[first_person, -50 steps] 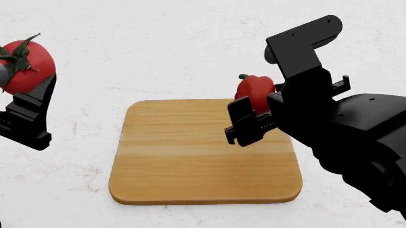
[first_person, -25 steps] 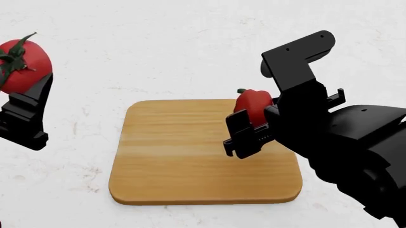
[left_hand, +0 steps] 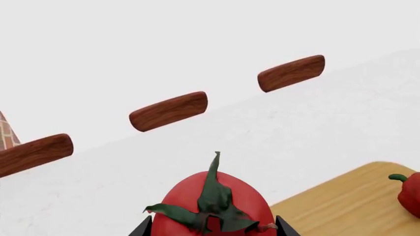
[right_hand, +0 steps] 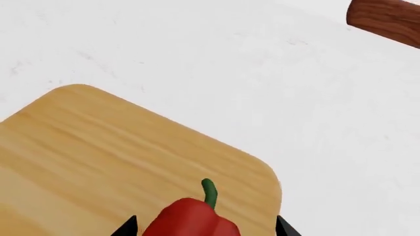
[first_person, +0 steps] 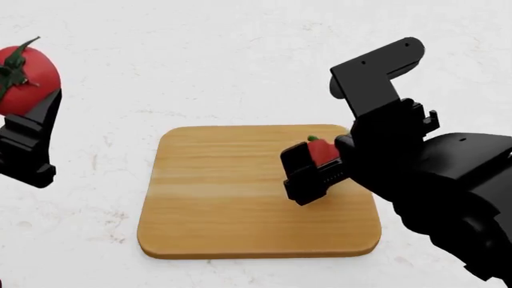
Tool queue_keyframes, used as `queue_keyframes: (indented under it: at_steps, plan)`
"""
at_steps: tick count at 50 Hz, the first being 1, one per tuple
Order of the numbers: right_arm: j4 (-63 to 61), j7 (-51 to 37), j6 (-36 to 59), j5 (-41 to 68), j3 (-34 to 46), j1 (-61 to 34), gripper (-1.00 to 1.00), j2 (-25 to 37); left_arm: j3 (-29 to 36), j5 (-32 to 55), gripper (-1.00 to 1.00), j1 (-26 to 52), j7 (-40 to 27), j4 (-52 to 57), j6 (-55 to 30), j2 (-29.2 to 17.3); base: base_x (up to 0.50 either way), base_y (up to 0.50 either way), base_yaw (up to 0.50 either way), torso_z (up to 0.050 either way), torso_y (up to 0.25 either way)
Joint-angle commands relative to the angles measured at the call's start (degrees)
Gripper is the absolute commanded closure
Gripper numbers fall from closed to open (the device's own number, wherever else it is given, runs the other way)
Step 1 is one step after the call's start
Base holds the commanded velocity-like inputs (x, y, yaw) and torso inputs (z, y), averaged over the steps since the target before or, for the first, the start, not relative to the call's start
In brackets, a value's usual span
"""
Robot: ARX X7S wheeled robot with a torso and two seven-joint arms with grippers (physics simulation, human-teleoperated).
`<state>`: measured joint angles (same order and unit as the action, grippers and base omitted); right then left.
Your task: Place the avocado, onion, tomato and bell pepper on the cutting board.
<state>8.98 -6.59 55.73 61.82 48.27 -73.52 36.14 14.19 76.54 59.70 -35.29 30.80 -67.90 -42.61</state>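
Clamping the bell pepper (first_person: pixel 322 150), the right hand (first_person: pixel 316 168) hovers low over the cutting board (first_person: pixel 224 198).

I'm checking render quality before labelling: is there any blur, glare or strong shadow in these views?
Head view: sharp, flat even light, only a thin shadow under the cutting board. Left wrist view: the tomato is crisp with soft highlights. Right wrist view: the bell pepper shows mild sheen, cropped by the frame's edge.
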Motion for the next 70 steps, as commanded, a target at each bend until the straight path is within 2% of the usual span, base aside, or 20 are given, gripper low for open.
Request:
queue_keyframes:
  at_steps: [1,9,20,29,36,46,53,63,70]
  plan:
    - [-4.19,-2.15,2.24,2.41,-2.07,-2.16,-1.00,1.39,0.21,0.70,1.00,0.75,-0.89,-0.36,0.38,0.17,0.00,0.00,0.00,0.000,0.000]
    - [-11.35,-6.85,4.13,7.53,-6.29,-3.26,-1.00,4.36,2.71,-2.68,1.00,1.40,1.74,-2.60,0.93,1.19,0.00,0.00,0.00,0.000,0.000]
    - [-22.89,-15.35,6.26,17.52,-13.31,-3.68,-1.00,10.88,7.20,-6.17,1.00,5.49,7.20,-11.45,1.09,5.25,0.00,0.00,0.00,0.000,0.000]
    - [-29.95,-22.49,7.27,25.87,-17.81,-5.71,-1.00,14.52,13.12,-11.80,1.00,8.99,14.35,-19.84,2.62,8.76,0.00,0.00,0.00,0.000,0.000]
    - [-32.91,-27.25,8.34,30.38,-18.94,-8.52,-1.00,15.05,18.36,-15.62,1.00,13.01,21.46,-29.04,3.31,12.15,0.00,0.00,0.00,0.000,0.001]
    - [-35.62,-30.01,6.16,33.57,-20.92,-7.18,-1.00,16.55,27.14,-24.08,1.00,19.53,33.58,-46.82,8.01,18.21,0.00,0.00,0.00,0.000,0.000]
    - [-36.97,-32.88,5.81,37.00,-21.71,-8.03,-1.00,17.47,32.96,-30.05,1.00,23.16,42.10,-60.65,13.95,24.31,0.00,0.00,0.00,0.000,0.000]
    - [-37.20,-34.62,6.64,39.55,-22.11,-11.44,-1.00,18.12,37.78,-35.67,1.00,26.02,50.48,-76.69,22.50,32.48,0.00,0.00,0.00,0.000,0.001]
    - [-37.12,-34.41,6.33,39.09,-22.36,-11.44,-1.00,18.37,41.06,-38.98,1.00,25.19,53.22,-83.99,27.07,37.09,0.00,0.00,0.00,0.000,0.000]
